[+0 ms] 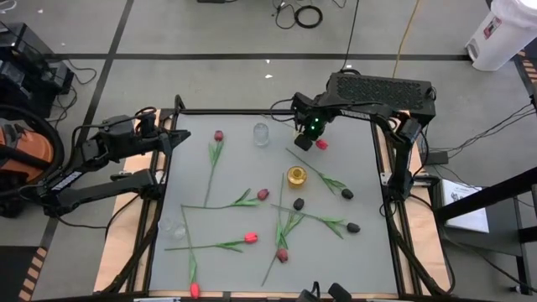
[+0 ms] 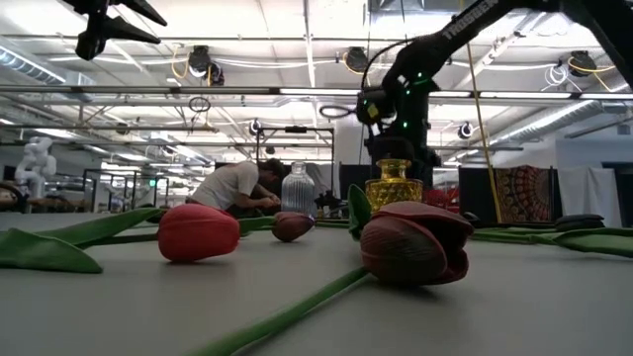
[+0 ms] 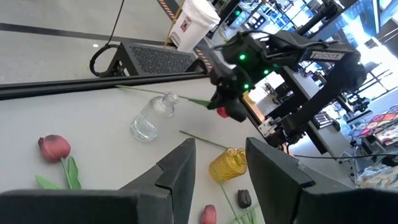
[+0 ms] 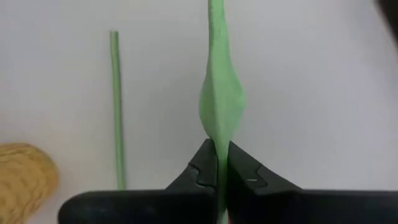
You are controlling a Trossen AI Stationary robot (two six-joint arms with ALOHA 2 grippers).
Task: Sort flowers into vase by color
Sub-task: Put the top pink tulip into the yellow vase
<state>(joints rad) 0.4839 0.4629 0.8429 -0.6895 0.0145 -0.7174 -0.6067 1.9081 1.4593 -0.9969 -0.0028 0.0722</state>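
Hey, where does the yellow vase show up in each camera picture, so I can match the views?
High view: the yellow vase stands right of the table's middle, just below the right gripper.
Low view: it is in the background, right of centre, under the right arm.
Left wrist view: low in the picture, between the left gripper's fingers.
Right wrist view: only its edge, at the bottom left corner.
Shared landmark: the clear glass vase, seen beside it in the high, low and left wrist views.

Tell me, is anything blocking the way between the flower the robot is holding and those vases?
Nothing visible does. The right hand is shut on a red tulip, lifted above the table. The clear vase and the yellow vase both stand nearby with open space around them. The other flowers lie flat on the table, below its path.
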